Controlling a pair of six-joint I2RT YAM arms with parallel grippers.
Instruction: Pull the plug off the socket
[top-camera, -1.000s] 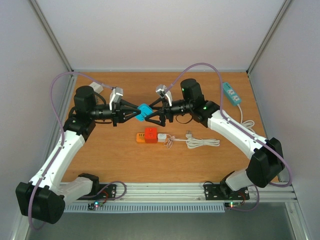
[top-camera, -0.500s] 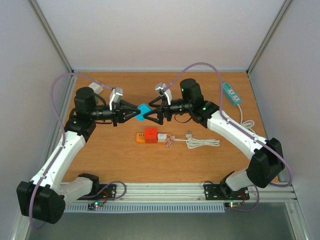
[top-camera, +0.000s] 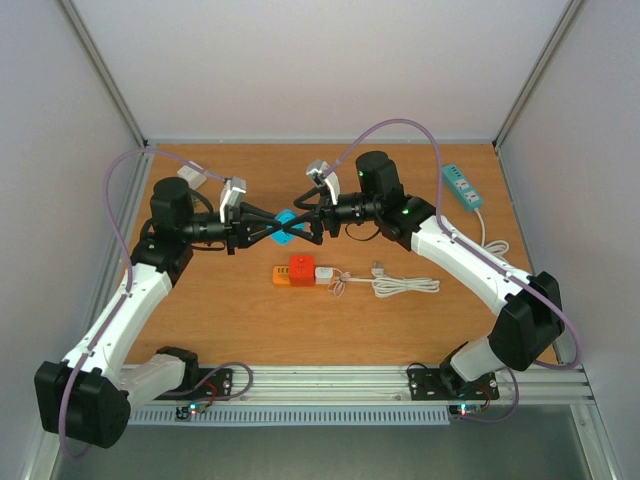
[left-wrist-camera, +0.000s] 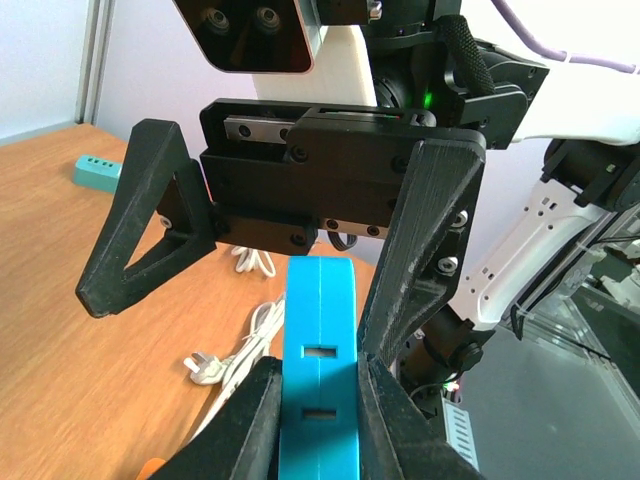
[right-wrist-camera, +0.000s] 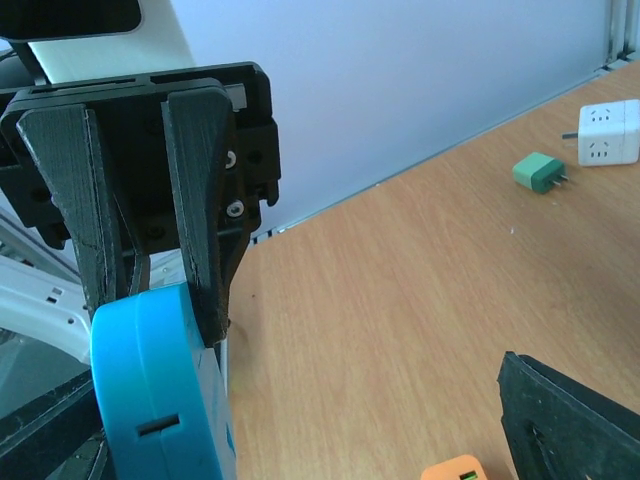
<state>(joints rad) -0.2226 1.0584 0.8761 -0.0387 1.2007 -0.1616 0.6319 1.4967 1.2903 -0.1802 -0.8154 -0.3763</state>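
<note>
Nearer now, right claw (top-camera: 299, 226) gapes around blue adapter (top-camera: 287, 221) clamped in left claw (top-camera: 271, 229), orange block (top-camera: 294, 272) nearby.

Mid-frame, the left gripper (top-camera: 273, 228) and right gripper (top-camera: 299, 226) meet at the blue socket (top-camera: 287, 222), blocking the centre. Just below lie an orange-red adapter (top-camera: 295, 272) and a white cable (top-camera: 405, 286). A teal strip (top-camera: 462, 187) lines the upper right and a white cube (top-camera: 196, 178) sits upper left. The bare table (top-camera: 250, 325) lies open across the lower frame.
</note>
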